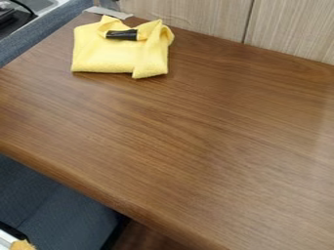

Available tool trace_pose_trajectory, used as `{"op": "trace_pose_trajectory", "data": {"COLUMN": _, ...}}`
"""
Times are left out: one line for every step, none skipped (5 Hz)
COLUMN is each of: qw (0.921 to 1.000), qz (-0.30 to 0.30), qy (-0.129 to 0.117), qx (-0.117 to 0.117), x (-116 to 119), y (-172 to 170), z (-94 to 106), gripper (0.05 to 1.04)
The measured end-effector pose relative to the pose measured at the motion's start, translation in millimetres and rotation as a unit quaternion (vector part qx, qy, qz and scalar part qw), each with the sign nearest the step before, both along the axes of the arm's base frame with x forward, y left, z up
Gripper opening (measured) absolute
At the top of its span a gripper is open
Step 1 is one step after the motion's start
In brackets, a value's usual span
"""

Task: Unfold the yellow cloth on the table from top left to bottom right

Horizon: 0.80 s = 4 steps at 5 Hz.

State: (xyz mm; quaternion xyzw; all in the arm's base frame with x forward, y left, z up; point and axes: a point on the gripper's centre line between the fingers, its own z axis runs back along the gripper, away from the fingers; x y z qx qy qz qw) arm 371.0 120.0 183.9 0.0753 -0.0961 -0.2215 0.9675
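Observation:
The yellow cloth lies folded in a compact bundle at the table's upper left, near the back edge. Its upper part is bunched, with raised folds at the top and right, and a flap hangs down along the right side to a lower corner. A short black object rests among the folds near the top; what it is, I cannot tell.
The brown wooden table stretches right and toward the front from the cloth. A grey flat piece lies at the back left corner. A panelled wall borders the back, and a dark blue seat stands below the front edge.

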Motion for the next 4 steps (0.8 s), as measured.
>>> {"op": "trace_pose_trajectory", "data": {"qw": 0.9997, "qz": -0.004, "qy": 0.019, "qx": -0.011, "x": 2.3, "y": -1.3, "z": -15.6, "gripper": 1.0}}
{"op": "trace_pose_trajectory", "data": {"qw": 0.9959, "qz": -0.06, "qy": 0.022, "qx": -0.064, "x": 15.0, "y": 2.9, "z": -33.3, "gripper": 1.0}}
{"op": "trace_pose_trajectory", "data": {"qw": 0.9936, "qz": -0.078, "qy": 0.041, "qx": -0.07, "x": 19.2, "y": 16.8, "z": -49.2, "gripper": 1.0}}
{"op": "trace_pose_trajectory", "data": {"qw": 0.9908, "qz": -0.094, "qy": 0.058, "qx": -0.078, "x": 25.2, "y": 16.6, "z": -63.8, "gripper": 1.0}}
